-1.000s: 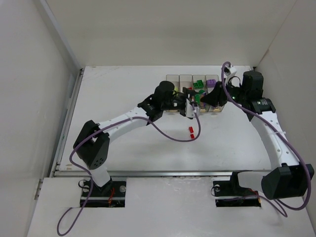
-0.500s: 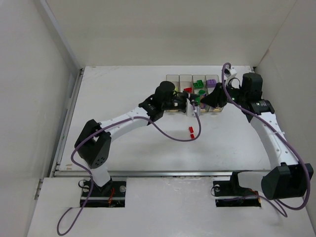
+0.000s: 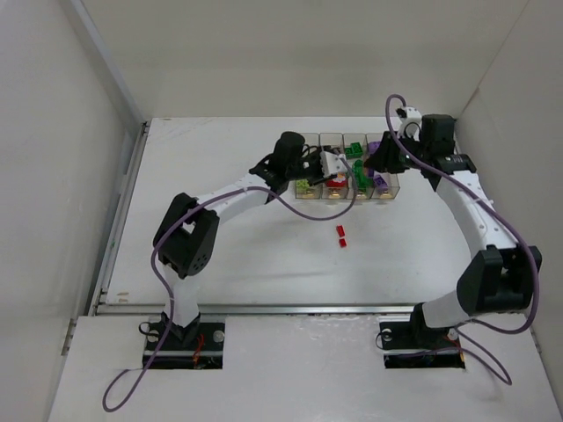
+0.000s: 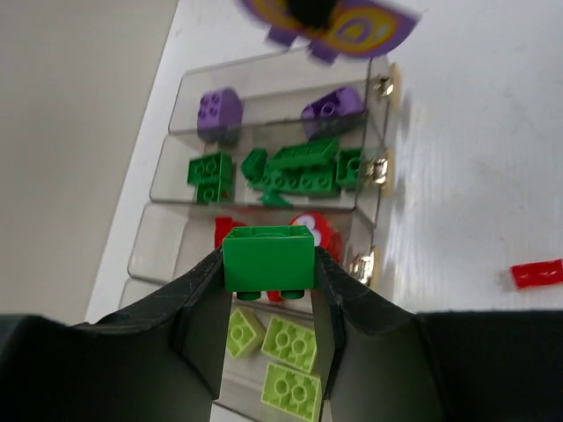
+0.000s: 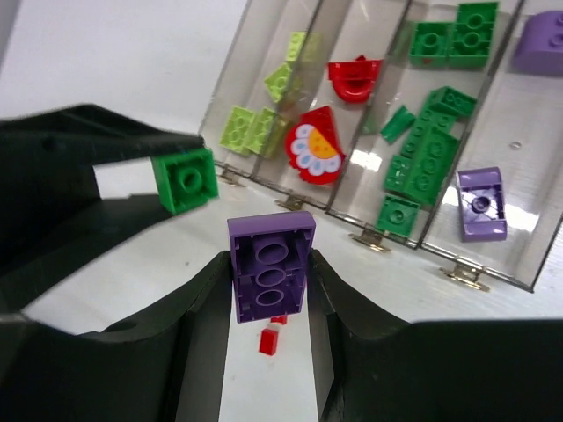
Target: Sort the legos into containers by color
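Observation:
The containers (image 3: 307,139) are four clear bins in a row at the table's far middle. In the left wrist view they (image 4: 273,110) hold, bin by bin, purple legos (image 4: 218,111), green legos (image 4: 299,169), red pieces and yellow-green legos (image 4: 291,343). My left gripper (image 4: 268,274) is shut on a green brick (image 4: 268,258) above the red and yellow-green bins. My right gripper (image 5: 271,294) is shut on a purple brick (image 5: 271,264), studs away from the camera, over the bins (image 5: 519,176). Both grippers (image 3: 332,167) (image 3: 380,163) hover over the row.
Two small red bricks (image 3: 340,234) lie on the white table in front of the bins, also seen under the right gripper (image 5: 272,338). White walls enclose the table on the left, far and right sides.
My left gripper has shut on the green brick and moved back over the bins. The right gripper, still holding the purple brick, has shifted toward the far side.

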Motion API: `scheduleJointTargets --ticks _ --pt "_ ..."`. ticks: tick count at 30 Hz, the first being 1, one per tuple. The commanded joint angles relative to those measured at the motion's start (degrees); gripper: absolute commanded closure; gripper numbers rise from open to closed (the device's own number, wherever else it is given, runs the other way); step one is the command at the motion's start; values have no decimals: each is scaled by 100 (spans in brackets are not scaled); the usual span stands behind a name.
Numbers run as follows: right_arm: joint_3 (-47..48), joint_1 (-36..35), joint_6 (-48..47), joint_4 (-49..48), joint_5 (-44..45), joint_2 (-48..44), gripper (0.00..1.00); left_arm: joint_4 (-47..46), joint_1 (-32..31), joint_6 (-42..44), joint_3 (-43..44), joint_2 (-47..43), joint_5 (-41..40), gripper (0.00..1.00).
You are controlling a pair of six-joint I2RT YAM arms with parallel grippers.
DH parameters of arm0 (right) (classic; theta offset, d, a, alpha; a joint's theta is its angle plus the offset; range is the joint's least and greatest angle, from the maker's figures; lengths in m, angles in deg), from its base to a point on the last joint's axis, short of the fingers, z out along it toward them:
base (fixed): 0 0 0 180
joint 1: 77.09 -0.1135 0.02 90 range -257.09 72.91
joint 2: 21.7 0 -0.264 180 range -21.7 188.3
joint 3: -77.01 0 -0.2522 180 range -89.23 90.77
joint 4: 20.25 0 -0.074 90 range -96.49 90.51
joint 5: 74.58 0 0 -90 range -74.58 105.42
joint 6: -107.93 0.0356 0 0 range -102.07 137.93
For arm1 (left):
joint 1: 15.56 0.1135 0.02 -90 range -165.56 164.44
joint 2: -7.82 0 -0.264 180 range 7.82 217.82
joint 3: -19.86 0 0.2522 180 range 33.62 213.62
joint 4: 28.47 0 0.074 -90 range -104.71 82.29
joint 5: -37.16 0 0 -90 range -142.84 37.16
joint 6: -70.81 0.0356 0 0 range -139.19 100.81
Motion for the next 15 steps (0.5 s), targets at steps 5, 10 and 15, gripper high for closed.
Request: scheduleJointTargets --ticks 5,10,15 --pt "767 58 167 54 1996 742 100 50 369 -528 744 370 185 100" --pt "1477 120 106 176 3270 2067 71 -38 369 -528 1087 695 308 100" --pt "1981 173 -140 362 3385 2615 24 -590 369 -676 1202 1011 536 100"
